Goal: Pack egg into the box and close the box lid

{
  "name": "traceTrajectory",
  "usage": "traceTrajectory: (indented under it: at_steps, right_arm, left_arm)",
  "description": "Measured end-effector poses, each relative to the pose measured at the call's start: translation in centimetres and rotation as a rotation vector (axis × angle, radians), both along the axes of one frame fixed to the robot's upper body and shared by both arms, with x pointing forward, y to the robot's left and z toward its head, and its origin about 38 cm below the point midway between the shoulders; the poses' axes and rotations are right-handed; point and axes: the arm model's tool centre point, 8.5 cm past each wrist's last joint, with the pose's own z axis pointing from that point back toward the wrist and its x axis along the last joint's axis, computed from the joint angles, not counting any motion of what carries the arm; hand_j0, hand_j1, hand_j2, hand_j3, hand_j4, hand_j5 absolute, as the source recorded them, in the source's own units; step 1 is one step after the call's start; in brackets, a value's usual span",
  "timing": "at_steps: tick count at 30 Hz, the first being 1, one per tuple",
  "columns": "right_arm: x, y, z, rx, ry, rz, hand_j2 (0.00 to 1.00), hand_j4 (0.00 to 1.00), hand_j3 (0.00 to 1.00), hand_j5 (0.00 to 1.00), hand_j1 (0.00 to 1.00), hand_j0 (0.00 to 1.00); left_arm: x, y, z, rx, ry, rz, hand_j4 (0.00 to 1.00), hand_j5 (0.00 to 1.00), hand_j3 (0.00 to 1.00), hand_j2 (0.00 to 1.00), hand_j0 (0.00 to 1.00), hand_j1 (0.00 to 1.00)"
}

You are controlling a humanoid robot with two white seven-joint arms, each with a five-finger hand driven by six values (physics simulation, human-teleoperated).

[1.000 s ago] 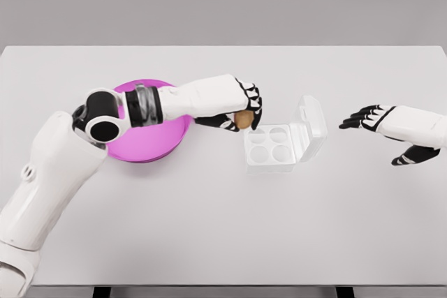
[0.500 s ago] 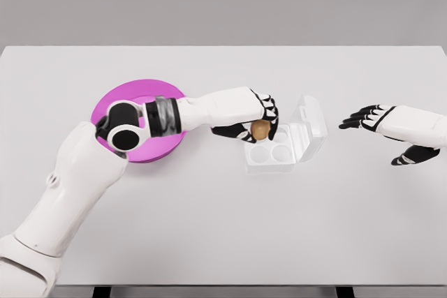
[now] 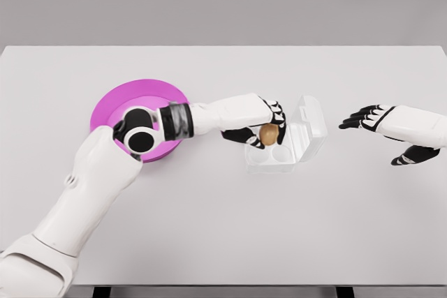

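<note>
A brown egg is held in my left hand, whose fingers are curled around it, right over the back left cups of the clear egg box. The box sits at the table's middle right with its transparent lid standing open on the far right side. Its front cups look bare. My right hand hovers to the right of the box, apart from it, fingers spread and holding nothing.
A magenta plate lies on the white table left of the box, partly covered by my left forearm and elbow. The table's front edge runs along the bottom of the view.
My left hand has carried the egg rightward from beside the plate to above the box's cups. The left elbow swung right. The right hand has stayed put.
</note>
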Motion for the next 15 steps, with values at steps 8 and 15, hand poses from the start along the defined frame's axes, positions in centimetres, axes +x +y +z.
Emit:
traceTrajectory:
  at_steps: [8, 15]
  right_arm:
    - [0.0, 0.0, 0.0, 0.0, 0.0, 0.0, 1.0, 1.0, 1.0, 1.0, 1.0, 1.0]
    - [0.01, 0.31, -0.24, 0.011, 0.001, 0.003, 1.0, 1.0, 1.0, 1.0, 1.0, 1.0]
  left_arm:
    - [0.36, -0.23, -0.84, 0.003, 0.032, 0.01, 0.42, 0.42, 0.42, 0.42, 0.42, 0.42]
    - [0.42, -0.31, -1.05, -0.002, 0.042, 0.013, 0.63, 0.63, 0.63, 0.63, 0.63, 0.63]
